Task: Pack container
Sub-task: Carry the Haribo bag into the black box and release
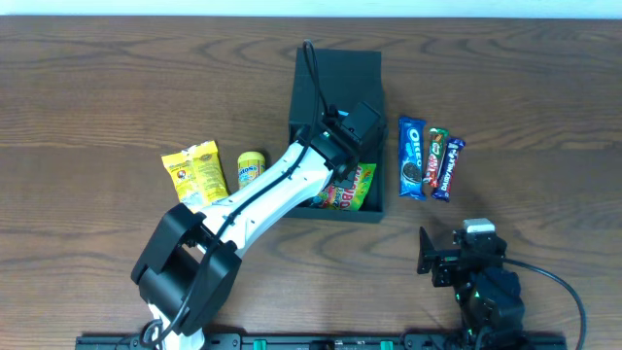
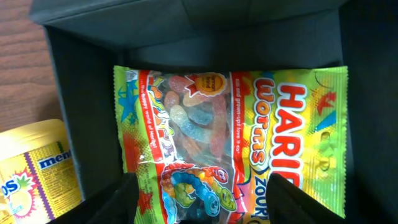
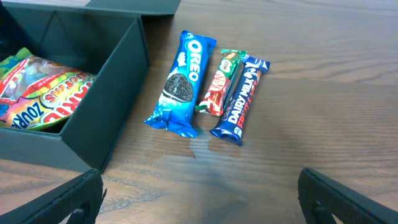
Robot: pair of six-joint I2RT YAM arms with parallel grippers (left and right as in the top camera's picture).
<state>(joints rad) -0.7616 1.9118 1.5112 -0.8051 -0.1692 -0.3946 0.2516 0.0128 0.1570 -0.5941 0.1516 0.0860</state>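
**Item 1, container** [image 1: 342,80]: dark teal box, lid flap laid open on the far side, standing at the middle of the wooden table [image 1: 97,87]. It holds one Haribo worms bag [image 2: 230,137], lying flat against the near wall.

**Item 2, left gripper** [image 2: 208,208]: hangs over the open container, directly above the bag. Its fingers [image 2: 127,199] are spread apart and hold nothing (whether the tips touch the bag cannot be told).

**Item 3, right gripper** [image 3: 202,199]: is raised over the near right of the table, well apart from the container, fingers wide apart and empty.

**Item 4, right of the container:** three packets side by side, namely an Oreo pack [image 1: 412,157], a red-and-green wafer bar [image 1: 434,154] and a Dairy Milk bar [image 1: 449,167], the last two touching.

**Item 5, left of the container:** a yellow pouch [image 1: 194,173] and a small yellow Mentos tub [image 1: 251,169], the Mentos nearer the box.
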